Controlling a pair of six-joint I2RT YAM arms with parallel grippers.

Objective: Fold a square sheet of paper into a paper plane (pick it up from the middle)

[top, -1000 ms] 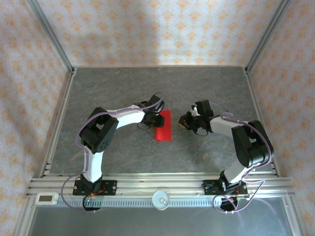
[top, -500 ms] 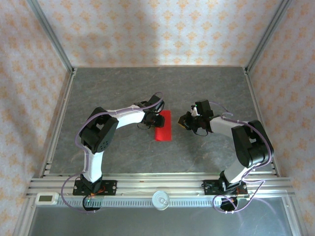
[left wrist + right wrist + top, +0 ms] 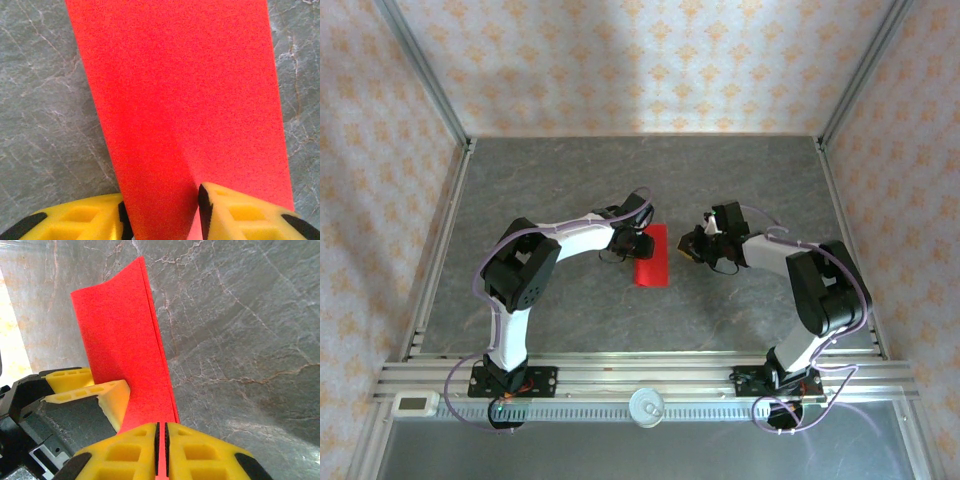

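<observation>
The square sheet of paper (image 3: 651,258) is bright red and folded into a narrow strip on the grey table between the two arms. In the right wrist view the sheet (image 3: 120,330) stands up with a doubled edge, and my right gripper (image 3: 161,450) is nearly shut but holds nothing. My left gripper (image 3: 160,215) is open, its yellow fingers apart with a darker raised flap of the sheet (image 3: 190,75) running between them. From above, the left gripper (image 3: 638,243) sits at the strip's left edge and the right gripper (image 3: 688,247) just to its right. One left finger (image 3: 112,397) touches the paper.
The grey marbled tabletop (image 3: 570,180) is bounded by aluminium rails (image 3: 440,240) and patterned walls. Both arm bases stand on the front rail (image 3: 650,375).
The right arm has crept slightly left toward the red strip. The left arm and the paper look unchanged from above.
</observation>
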